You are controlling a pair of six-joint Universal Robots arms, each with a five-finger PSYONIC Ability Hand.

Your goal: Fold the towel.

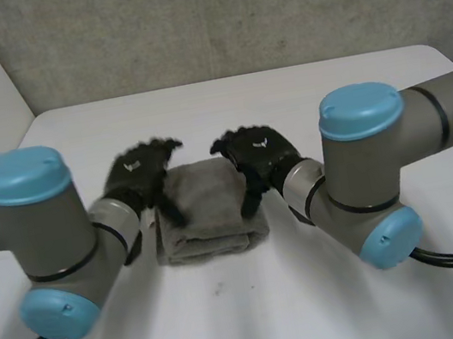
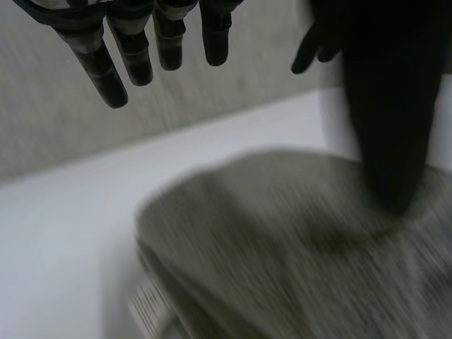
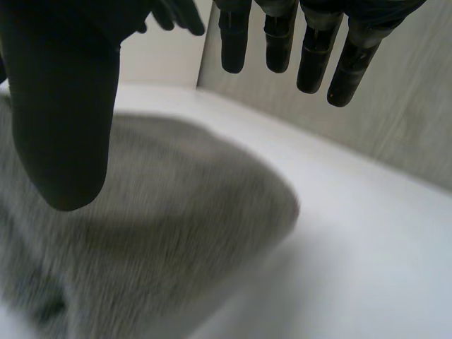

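Head view, folded towel [image 1: 205, 209] between robot hands [image 1: 139, 177] [image 1: 261, 155]

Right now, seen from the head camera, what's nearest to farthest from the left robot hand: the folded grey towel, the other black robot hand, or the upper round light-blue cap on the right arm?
1. Folded grey towel: right beside the left robot hand, under its thumb.
2. Right robot hand: across the towel.
3. Upper light-blue cap: on the right arm, beyond that hand.

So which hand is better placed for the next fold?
Neither clearly: the left hand and right hand hang open at opposite side edges of the grey towel, each thumb above it. Looks like a job for both together.
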